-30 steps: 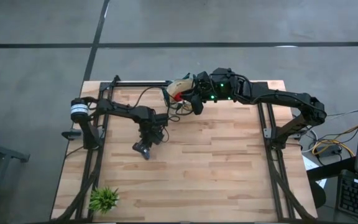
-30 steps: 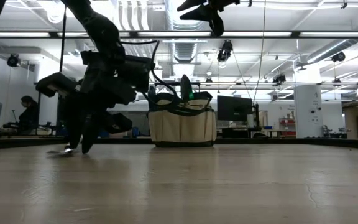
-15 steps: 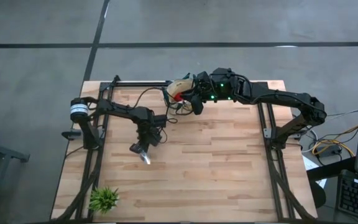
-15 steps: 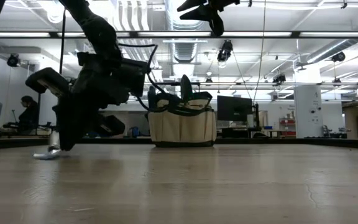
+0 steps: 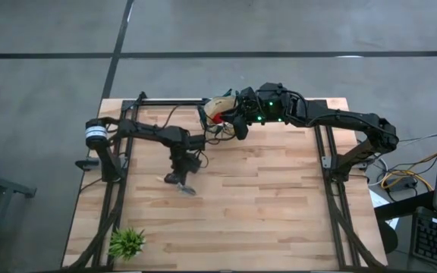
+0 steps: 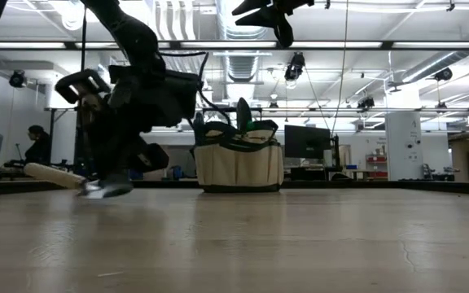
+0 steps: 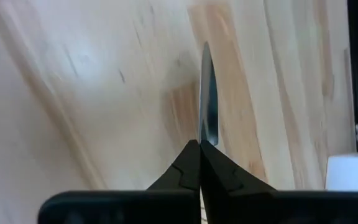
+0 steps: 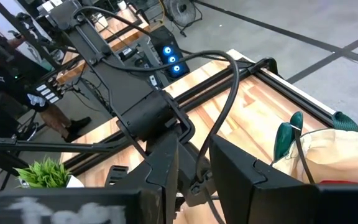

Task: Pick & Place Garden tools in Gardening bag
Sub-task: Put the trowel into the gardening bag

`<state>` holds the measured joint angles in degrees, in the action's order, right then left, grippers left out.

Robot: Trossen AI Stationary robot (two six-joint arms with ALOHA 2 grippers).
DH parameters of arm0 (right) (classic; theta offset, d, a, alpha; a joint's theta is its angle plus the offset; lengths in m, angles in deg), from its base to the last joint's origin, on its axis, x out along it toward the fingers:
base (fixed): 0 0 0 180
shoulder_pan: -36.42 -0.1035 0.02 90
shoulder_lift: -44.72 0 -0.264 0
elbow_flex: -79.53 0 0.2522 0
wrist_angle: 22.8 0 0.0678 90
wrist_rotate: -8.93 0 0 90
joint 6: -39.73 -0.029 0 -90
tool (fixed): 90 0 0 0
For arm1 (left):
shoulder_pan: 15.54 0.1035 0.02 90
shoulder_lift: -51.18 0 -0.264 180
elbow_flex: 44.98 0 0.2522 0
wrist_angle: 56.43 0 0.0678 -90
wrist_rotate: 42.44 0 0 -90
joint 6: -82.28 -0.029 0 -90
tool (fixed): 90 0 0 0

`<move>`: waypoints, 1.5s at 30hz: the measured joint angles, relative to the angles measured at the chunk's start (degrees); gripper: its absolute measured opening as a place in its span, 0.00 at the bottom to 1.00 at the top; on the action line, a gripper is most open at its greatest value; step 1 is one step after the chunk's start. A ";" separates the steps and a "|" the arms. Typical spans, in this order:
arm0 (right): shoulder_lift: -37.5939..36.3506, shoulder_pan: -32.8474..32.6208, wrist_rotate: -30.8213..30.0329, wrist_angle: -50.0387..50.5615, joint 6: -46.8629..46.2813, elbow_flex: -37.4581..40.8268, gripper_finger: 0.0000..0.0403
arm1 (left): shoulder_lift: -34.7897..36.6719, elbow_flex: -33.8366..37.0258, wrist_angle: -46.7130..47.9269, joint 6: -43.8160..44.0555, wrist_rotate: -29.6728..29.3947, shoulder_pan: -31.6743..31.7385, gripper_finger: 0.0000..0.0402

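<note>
My left gripper hangs over the middle left of the table, shut on a small silver trowel whose wooden handle sticks out toward the table's left. Its blade shows just past the fingers. The tan gardening bag with dark green trim stands upright at the far edge. A green-handled tool sticks out of it. My right gripper hovers open beside the bag, above the table, with nothing between its fingers. My left gripper pinches the trowel's silver blade between its two fingers, which come from above and point down. In the wrist view the blade shows edge-on beyond the fingertips. The trowel sits tilted, handle end raised, blade low; whether the blade touches the table I cannot tell.
A small spiky green plant stands at the table's near left corner. Cables trail over the table near the bag. Bare wooden tabletop stretches across the middle and right. A person sits in the room far behind.
My left gripper has shut on the trowel, first shifting a little toward the table's left edge, then toward the right and slightly up. The trowel, which lay flat on the table, has tipped up and its wooden handle now stands raised.
</note>
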<state>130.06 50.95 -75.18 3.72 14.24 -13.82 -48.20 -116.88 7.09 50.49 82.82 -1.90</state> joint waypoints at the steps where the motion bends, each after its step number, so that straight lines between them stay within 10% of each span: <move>1: 0.00 0.00 -0.02 0.00 0.00 0.00 0.21 | 0.01 -0.40 -0.03 0.35 0.18 0.18 0.00; 37: -7.32 0.33 7.03 0.78 -4.09 -3.26 0.17 | 9.18 -33.27 -3.69 12.37 1.55 12.14 0.00; 45: -12.57 -1.30 -4.30 12.02 0.15 -3.54 0.29 | 10.90 -35.91 -7.59 17.09 -0.65 15.36 0.00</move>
<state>117.50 49.65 -79.48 15.74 14.38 -17.36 -37.30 -152.79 -0.50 67.58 82.17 13.46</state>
